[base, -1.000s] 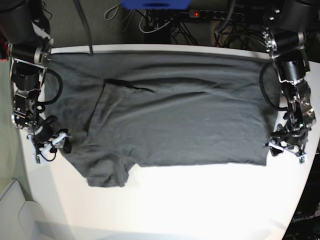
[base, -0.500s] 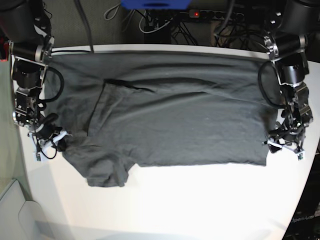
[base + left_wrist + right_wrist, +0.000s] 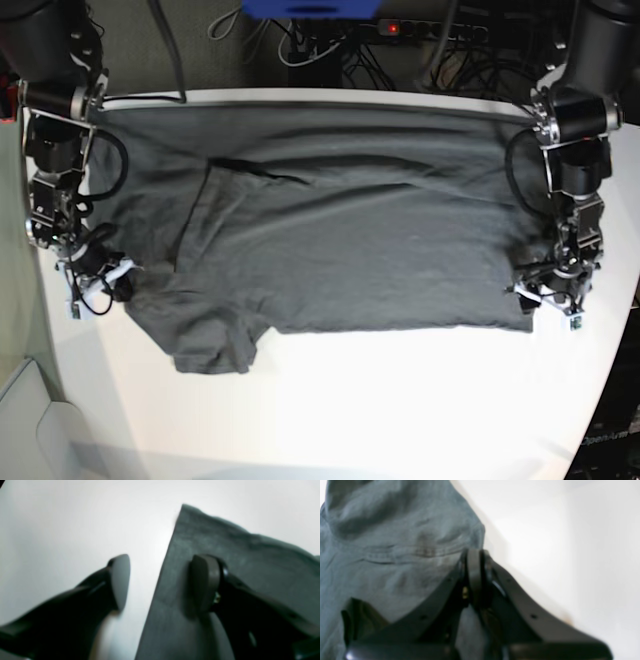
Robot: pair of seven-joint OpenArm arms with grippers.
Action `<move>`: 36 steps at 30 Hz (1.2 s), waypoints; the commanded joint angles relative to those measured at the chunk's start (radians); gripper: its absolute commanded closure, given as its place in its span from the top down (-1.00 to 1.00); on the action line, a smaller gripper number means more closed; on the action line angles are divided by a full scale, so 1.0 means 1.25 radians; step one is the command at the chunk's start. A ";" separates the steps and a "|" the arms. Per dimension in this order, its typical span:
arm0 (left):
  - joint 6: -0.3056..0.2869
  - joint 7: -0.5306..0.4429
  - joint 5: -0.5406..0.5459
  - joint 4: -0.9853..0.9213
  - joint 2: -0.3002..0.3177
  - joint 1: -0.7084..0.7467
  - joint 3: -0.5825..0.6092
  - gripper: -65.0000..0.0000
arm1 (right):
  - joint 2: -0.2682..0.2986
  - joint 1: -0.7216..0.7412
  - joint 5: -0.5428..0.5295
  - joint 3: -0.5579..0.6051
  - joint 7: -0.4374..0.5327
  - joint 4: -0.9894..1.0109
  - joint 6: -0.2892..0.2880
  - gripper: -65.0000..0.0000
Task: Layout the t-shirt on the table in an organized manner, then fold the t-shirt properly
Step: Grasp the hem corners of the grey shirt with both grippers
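The dark grey t-shirt [image 3: 350, 230] lies spread across the far half of the white table [image 3: 400, 400], one sleeve pointing toward the near left. My right gripper [image 3: 100, 280] is at that sleeve's outer edge. In the right wrist view its pads are pressed together, so the right gripper [image 3: 475, 572] is shut on the edge of the t-shirt [image 3: 395, 542]. My left gripper [image 3: 548, 300] is at the hem's near corner. Seen from the left wrist, the left gripper [image 3: 162, 580] is open and straddles the edge of the t-shirt [image 3: 250, 562], one finger over cloth, the other over bare table [image 3: 75, 517].
A power strip [image 3: 430, 28] and tangled cables lie behind the table's far edge. A pale grey object [image 3: 25, 420] sits off the near left corner. The near half of the tabletop is bare white.
My right gripper has shut at the sleeve's edge and shifted slightly toward the far side. My left gripper has moved inward over the hem corner, still open.
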State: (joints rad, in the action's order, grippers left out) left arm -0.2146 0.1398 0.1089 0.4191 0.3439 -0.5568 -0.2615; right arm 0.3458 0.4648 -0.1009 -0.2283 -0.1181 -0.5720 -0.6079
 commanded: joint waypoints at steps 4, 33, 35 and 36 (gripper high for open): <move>-0.004 -0.020 0.002 -0.042 0.011 -0.031 0.009 0.17 | 0.010 0.013 0.006 -0.001 -0.006 -0.009 -0.003 -1.00; -0.004 -0.023 0.010 -0.041 0.013 0.005 0.172 -0.88 | -0.006 0.013 0.006 -0.001 -0.004 -0.011 -0.003 -1.00; -0.004 -0.022 0.010 -0.041 0.013 0.005 0.172 -0.88 | -0.006 0.013 0.005 -0.001 -0.002 -0.013 -0.003 -1.00; -0.004 -0.022 0.010 -0.040 0.013 0.005 0.172 -0.88 | -0.006 0.015 0.003 -0.001 -0.002 -0.013 -0.003 -1.00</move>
State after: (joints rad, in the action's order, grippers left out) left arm -0.2359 0.0319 0.1467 0.3740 0.3489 -0.5514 -0.0494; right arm 0.3267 0.4648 -0.1013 -0.2291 -0.1112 -0.5762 -0.6083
